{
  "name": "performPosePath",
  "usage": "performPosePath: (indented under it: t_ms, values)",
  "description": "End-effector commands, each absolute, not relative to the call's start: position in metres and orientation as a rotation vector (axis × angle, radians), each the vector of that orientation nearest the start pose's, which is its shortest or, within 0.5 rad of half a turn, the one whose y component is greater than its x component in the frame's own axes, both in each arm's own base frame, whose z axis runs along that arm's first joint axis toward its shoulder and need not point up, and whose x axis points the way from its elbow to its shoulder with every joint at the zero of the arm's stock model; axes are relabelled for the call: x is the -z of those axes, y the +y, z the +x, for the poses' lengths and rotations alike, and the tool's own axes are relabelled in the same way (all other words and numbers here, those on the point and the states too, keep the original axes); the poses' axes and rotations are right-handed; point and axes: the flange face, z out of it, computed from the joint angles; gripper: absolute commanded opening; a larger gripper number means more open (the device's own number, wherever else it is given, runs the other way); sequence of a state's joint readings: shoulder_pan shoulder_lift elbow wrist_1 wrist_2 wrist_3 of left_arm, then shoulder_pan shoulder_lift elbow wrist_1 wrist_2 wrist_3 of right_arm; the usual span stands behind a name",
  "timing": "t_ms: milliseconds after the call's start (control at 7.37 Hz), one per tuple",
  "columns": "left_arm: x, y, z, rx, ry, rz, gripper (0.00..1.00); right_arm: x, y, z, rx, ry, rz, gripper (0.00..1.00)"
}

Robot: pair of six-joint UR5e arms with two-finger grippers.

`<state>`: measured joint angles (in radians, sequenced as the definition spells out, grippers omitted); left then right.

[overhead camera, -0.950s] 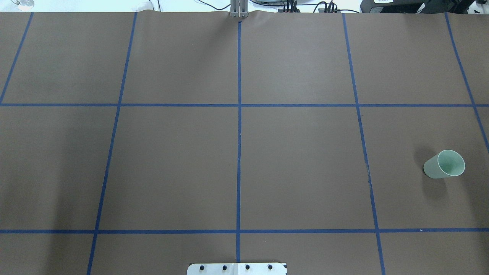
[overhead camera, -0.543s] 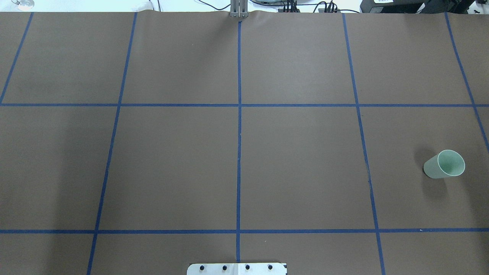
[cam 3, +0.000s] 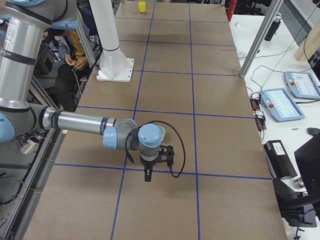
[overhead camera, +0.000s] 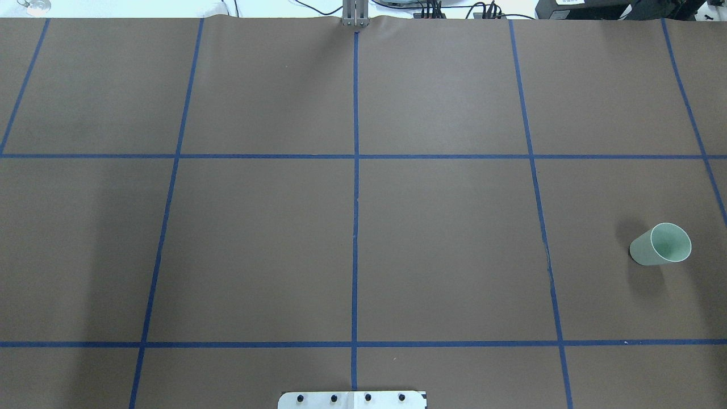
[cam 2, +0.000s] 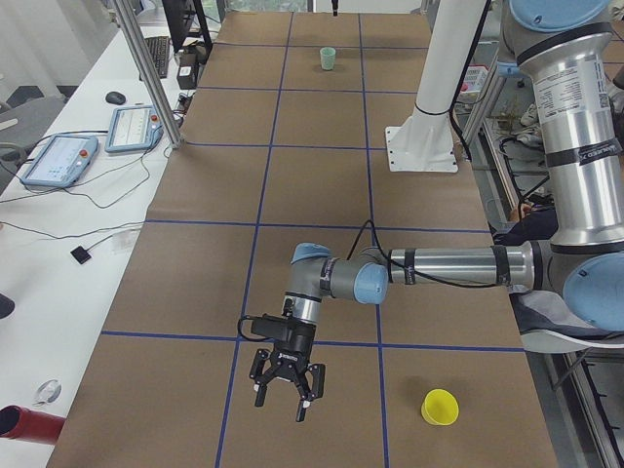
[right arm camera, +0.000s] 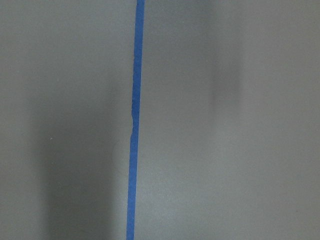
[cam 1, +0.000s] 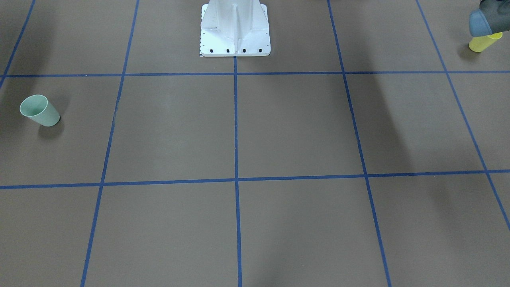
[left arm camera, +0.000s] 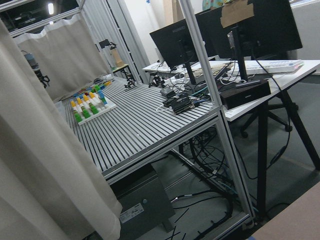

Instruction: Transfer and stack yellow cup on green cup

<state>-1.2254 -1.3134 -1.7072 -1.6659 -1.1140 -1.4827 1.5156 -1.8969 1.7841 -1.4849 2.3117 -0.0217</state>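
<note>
While green cup stands well apart | left hand near yellow cup

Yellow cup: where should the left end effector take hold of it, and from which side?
Probably at the rim, coming down from above. The yellow cup stands upright with its mouth open upward. One finger inside and one outside the wall would leave its tapered lower body free to drop into the green cup. The left end effector points nearly sideways a little way off.
</note>
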Motion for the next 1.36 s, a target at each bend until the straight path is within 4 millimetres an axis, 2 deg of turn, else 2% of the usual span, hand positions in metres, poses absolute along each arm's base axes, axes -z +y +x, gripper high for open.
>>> performPosePath:
  t_ms: [0,407,679,814,950,1222]
  values:
    - [-0.730,-0.398,-0.036,1.197,-0.430,0.305,1.00,-0.684,-0.356,0.046,0.066,-0.742,-0.034,1.00]
    - [-0.764,-0.377,-0.042,1.278,-0.564,0.243,1.00,-0.683,-0.357,0.046,0.067,-0.742,-0.031,1.00]
    - [-0.779,-0.363,-0.044,1.281,-0.661,0.204,1.00,-0.682,-0.358,0.046,0.068,-0.742,-0.030,1.00]
    - [-0.779,-0.359,-0.034,1.264,-0.753,0.182,1.00,-0.682,-0.358,0.046,0.069,-0.744,-0.029,1.00]
    - [-0.763,-0.379,-0.020,1.290,-0.807,0.173,1.00,-0.682,-0.358,0.046,0.068,-0.744,-0.030,1.00]
    - [-0.747,-0.384,0.017,1.383,-0.899,0.061,1.00,-0.682,-0.358,0.046,0.068,-0.744,-0.030,1.00]
